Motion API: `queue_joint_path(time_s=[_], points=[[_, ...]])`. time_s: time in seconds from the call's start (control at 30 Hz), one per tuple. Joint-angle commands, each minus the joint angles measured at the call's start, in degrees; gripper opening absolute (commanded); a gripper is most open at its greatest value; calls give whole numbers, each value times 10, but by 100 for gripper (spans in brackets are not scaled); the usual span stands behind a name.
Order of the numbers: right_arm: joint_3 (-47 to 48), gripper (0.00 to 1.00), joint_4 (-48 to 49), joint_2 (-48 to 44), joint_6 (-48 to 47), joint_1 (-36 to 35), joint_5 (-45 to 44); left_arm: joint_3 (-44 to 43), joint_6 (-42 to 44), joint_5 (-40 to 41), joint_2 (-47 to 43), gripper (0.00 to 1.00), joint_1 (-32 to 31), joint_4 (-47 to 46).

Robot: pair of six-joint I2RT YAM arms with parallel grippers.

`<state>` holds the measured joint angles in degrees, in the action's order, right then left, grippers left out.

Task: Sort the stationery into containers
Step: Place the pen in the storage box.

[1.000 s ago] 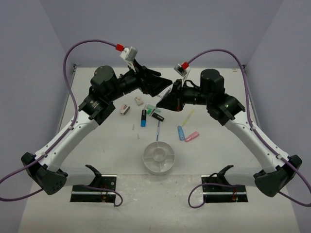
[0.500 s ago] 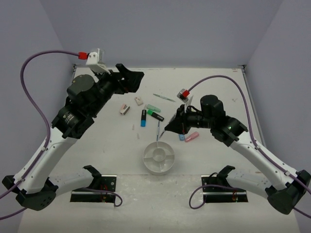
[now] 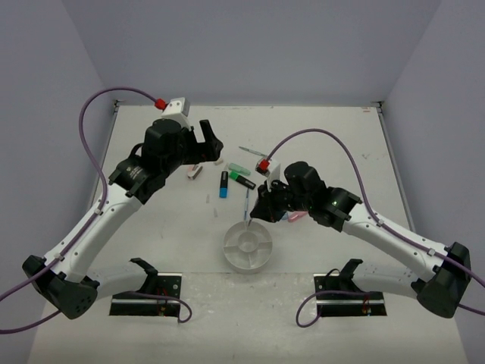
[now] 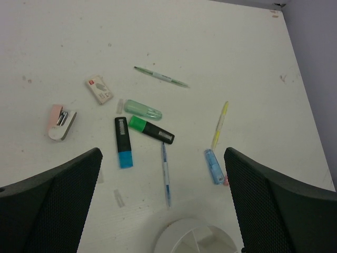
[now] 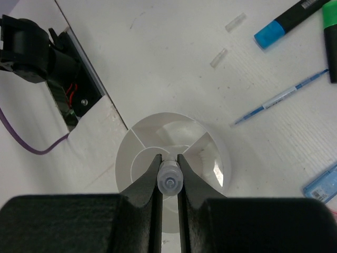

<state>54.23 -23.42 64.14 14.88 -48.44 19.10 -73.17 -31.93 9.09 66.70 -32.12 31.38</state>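
Over the white divided dish, near-centre on the surface, the right hand was pinched almost fully closed on a small translucent cylinder. Seen end-on from the right wrist view, it lined up roughly with the dish's centre cup; couldn't tell what the piece was or whether it touched the dish. Left hand was spread wide with nothing in it, hanging above the far-left part of the scatter. Other stationery lay loose on the surface just beyond the dish. Blue pen was closest, its near end just short of the rim. Blue-tipped black highlighter sat left of that pen, with the green-and-black highlighter just beside its far end and the mint highlighter a little farther out. Yellow pen and light-blue highlighter were to the right, apart from the blue pen. Pink highlighter was partly hidden behind the right arm in the top view. Grey-green pen lay farthest out. Boxed eraser and a pinkish-white piece were off to the left. A clear stub lay near-left of the blue pen.
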Motion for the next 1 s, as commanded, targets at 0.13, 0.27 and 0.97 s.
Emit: queue_joint_path(time_s=[0.13, 0.27, 0.97], points=[[-13, 0, -15, 19, -36, -30, -28, 20, 5, -22, -14, 100, 26, -3], [-25, 0, -9, 25, -43, -32, -31, 33, 7, -35, -13, 100, 33, -6], [64, 46, -33, -14, 102, 82, -164, 51, 7, -18, -4, 100, 65, 12]])
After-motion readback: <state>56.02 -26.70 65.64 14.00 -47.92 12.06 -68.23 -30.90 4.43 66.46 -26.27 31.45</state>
